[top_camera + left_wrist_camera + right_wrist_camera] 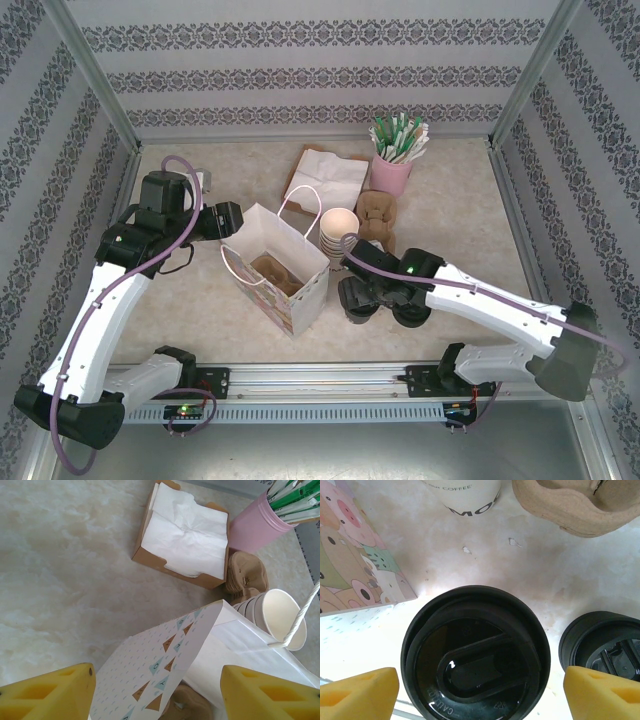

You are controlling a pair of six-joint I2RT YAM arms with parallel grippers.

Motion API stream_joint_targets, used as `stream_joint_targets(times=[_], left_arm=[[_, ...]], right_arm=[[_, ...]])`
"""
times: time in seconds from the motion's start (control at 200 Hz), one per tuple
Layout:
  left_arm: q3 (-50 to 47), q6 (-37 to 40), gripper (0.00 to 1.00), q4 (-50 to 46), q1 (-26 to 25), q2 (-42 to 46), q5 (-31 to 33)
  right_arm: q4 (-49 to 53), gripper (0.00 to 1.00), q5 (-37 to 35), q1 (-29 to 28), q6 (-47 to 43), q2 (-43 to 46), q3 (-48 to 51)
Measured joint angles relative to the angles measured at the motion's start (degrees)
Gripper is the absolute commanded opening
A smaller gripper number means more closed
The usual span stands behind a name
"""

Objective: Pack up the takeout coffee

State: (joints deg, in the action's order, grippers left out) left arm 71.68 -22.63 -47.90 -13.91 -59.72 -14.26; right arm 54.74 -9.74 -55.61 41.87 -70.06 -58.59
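The takeout coffee (475,652), a cup under a round black sip lid, stands right of the paper bag (300,300). In the top view the coffee (358,303) sits under my right gripper (378,298). My right gripper (481,690) is open, one yellow finger (357,695) left of the lid and the other right of it, neither touching. The patterned white bag (150,670) stands open, and a brown cardboard piece lies inside it. My left gripper (157,690) is open astride the bag's upper left wall. From above, that left gripper (225,222) is at the bag's rim.
A low stack of black lids (602,640) sits just right of the coffee. Behind are stacked cream paper cups (338,232), brown cup carriers (378,215), a napkin box (328,178) and a pink cup of sachets (392,172). Patterned walls enclose the table.
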Motion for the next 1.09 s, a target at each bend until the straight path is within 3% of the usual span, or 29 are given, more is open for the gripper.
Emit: stream_joint_targets(times=[0.42,1.094], left_arm=[[0.0,0.0,0.68,0.0,0.0,0.0,0.0],[-0.3,0.0,0.68,0.4,0.0,0.0,0.0]], right_arm=[[-0.4,0.83,0.0,-0.1,0.0,-3.3,0.0],[1.9,0.67,-2.4,-0.5,0.2,-4.5,-0.7]])
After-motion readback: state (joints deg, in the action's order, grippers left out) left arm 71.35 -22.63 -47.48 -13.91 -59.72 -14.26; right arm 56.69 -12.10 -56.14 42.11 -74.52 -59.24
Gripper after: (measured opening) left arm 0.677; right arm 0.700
